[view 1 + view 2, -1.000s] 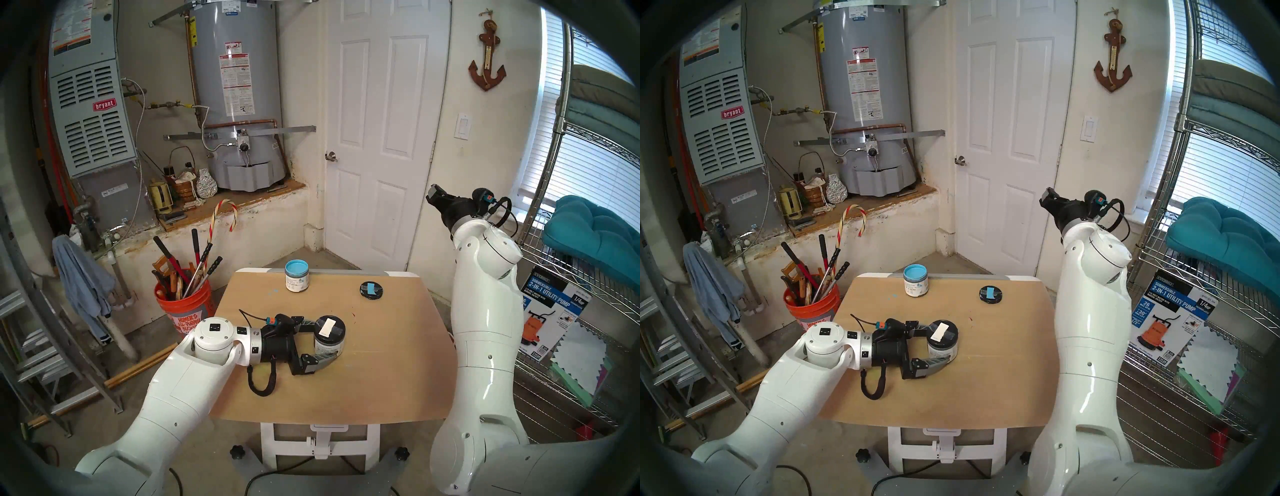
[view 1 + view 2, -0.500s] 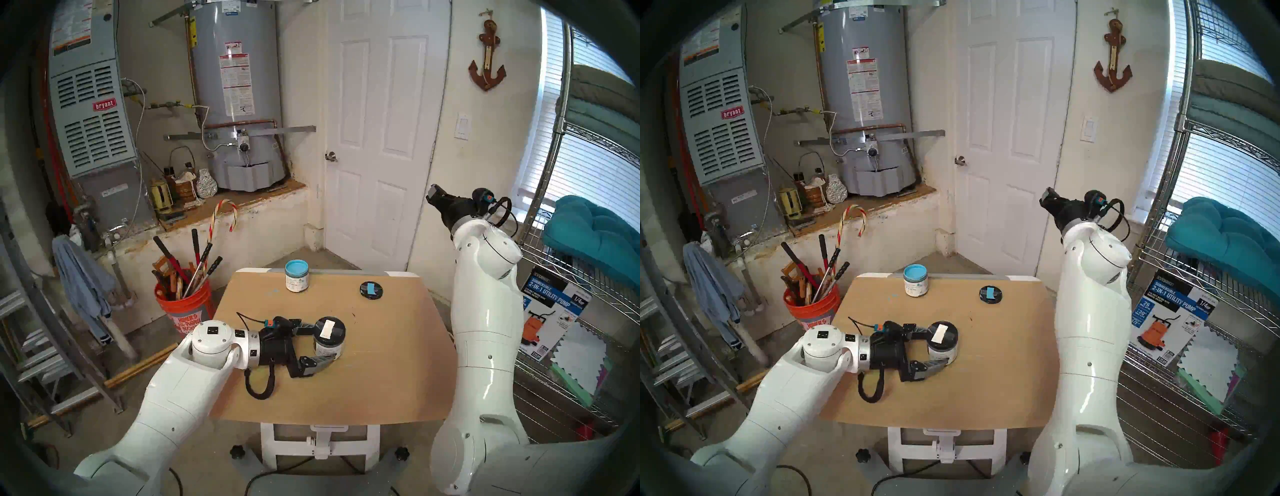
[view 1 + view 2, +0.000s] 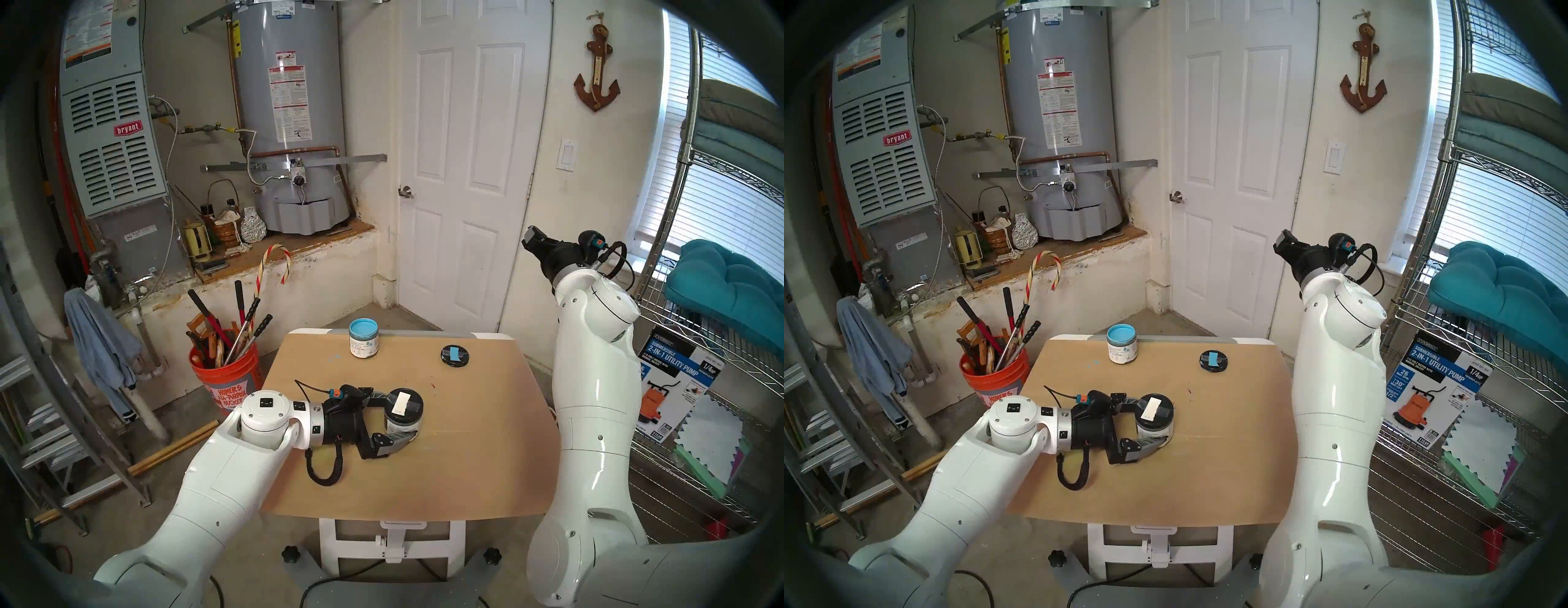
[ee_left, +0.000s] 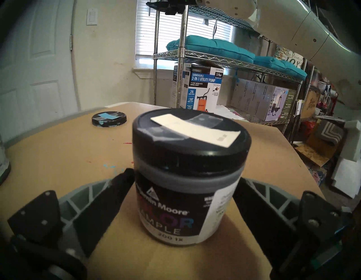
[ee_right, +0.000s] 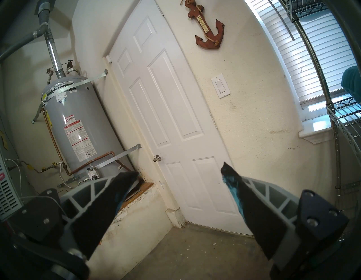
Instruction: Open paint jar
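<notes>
- Left wrist view has the small round paint jar with the dark printed label and black screw lid dead centre, standing upright on the tan wooden tabletop, lid on, a white tape strip across the top.
- The left gripper sits spread wide around the jar body, one finger on each side. The fingers are close to the jar wall, but I can't tell if they actually squeeze it.
- From the head view the jar is about mid-table, a bit toward the robot's left.
- Further back on the table there's an open jar of light-blue paint near the far edge, and a loose black lid with blue tape lying flat, well apart from it.
- The right gripper is up in the air off to the side, spread open and empty, blue paint smears on its fingertips, pointing at the white panel door.
</notes>
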Motion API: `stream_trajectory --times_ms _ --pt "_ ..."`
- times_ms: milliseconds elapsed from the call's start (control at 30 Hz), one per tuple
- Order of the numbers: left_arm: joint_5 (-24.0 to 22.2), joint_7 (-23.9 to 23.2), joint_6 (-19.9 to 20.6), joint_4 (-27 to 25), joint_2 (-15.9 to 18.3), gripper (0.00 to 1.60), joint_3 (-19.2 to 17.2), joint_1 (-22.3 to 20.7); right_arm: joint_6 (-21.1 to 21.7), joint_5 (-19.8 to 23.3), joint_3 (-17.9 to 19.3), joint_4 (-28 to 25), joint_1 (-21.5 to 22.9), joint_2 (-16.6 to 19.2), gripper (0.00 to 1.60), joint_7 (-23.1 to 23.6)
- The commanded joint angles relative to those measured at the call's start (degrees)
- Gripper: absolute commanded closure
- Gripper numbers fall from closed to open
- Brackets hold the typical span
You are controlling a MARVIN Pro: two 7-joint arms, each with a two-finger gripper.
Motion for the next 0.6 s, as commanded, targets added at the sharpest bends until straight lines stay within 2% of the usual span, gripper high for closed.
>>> stream_trajectory --times_ms 0,300,367,433,467,500,567 --pt "0.35 0.06 0.31 0.44 -0.81 0.0 0.67 -1.55 -0.25 -0.06 -0.48 -1.33 0.96 -0.14 0.0 0.01" --pt "0.11 0.13 -0.32 1.34 -1.29 0.0 1.06 -2.04 -0.25 -0.05 -0.48 -1.33 0.96 -0.14 0.0 0.01" --pt "0.06 0.25 -0.32 1.23 -1.27 0.11 1.0 -1.95 -0.25 -0.05 -0.48 -1.33 0.96 -0.14 0.0 0.01" --pt "0.03 0.38 -0.27 1.09 -1.21 0.8 0.94 -1.83 -0.25 -0.05 -0.48 -1.33 0.96 -0.14 0.0 0.0" --pt "0.03 0.44 -0.26 1.02 -1.19 0.99 0.92 -1.77 -0.25 -0.06 -0.48 -1.33 0.96 -0.14 0.0 0.0" --pt "0.04 0.49 -0.23 0.92 -1.16 0.99 0.92 -1.7 -0.25 -0.06 -0.48 -1.33 0.96 -0.14 0.0 0.0" --pt "0.07 0.49 -0.21 0.74 -1.09 1.35 0.94 -1.57 -0.25 -0.06 -0.48 -1.34 0.96 -0.14 0.0 0.0"
